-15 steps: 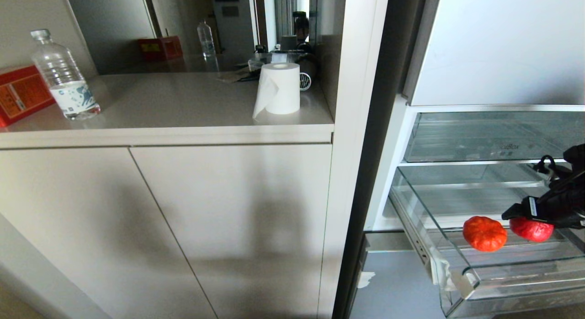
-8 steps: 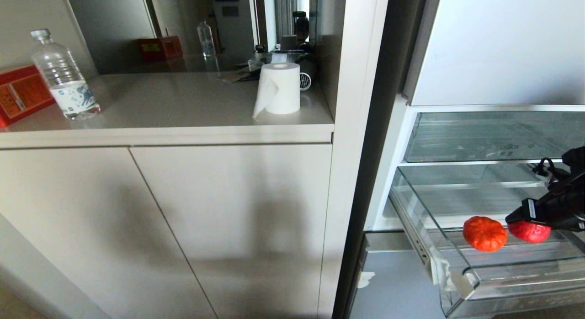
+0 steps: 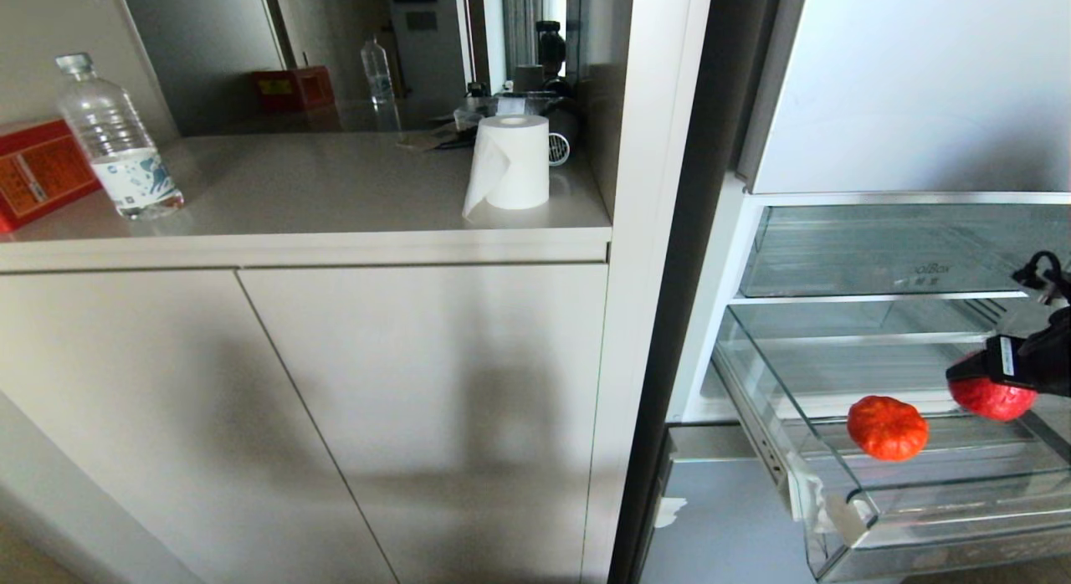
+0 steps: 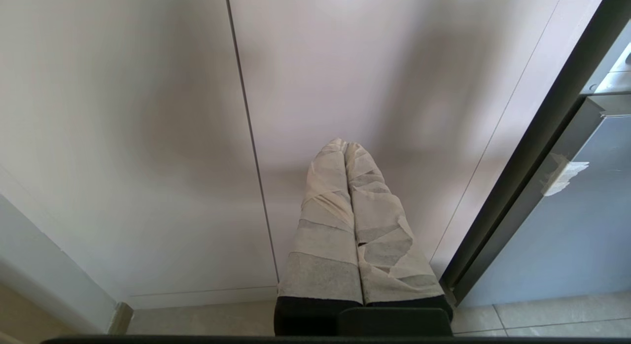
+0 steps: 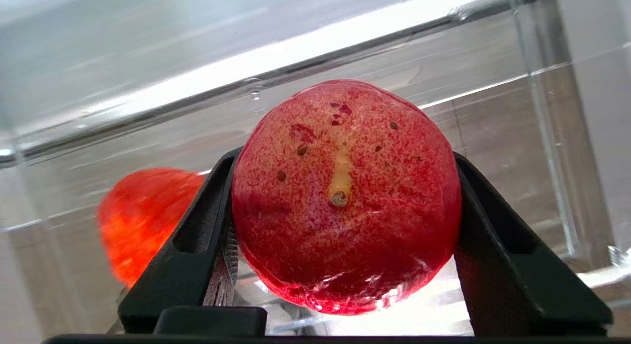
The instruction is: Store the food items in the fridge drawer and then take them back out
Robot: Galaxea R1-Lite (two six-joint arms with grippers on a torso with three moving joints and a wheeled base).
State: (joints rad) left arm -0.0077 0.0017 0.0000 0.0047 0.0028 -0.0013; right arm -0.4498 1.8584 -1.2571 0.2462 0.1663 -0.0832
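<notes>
The fridge drawer stands pulled out at the lower right, clear with a thick front lip. One food item, an orange-red ribbed ball, rests on its floor near the left wall. My right gripper hangs over the drawer's right part, shut on a red speckled round fruit that is clear of the floor. In the right wrist view the red fruit fills the gap of the right gripper, and the orange ball shows beside it partly behind the left finger. My left gripper is parked low before the cabinet doors, tape-wrapped fingers shut.
A second clear bin sits above the drawer. Left of the fridge, a beige cabinet counter carries a paper roll, a water bottle and a red box. A silver-blue door panel lies below the drawer.
My right gripper has closed on the red fruit and lifted it up and to the right off the drawer floor. The orange ball has not moved.
</notes>
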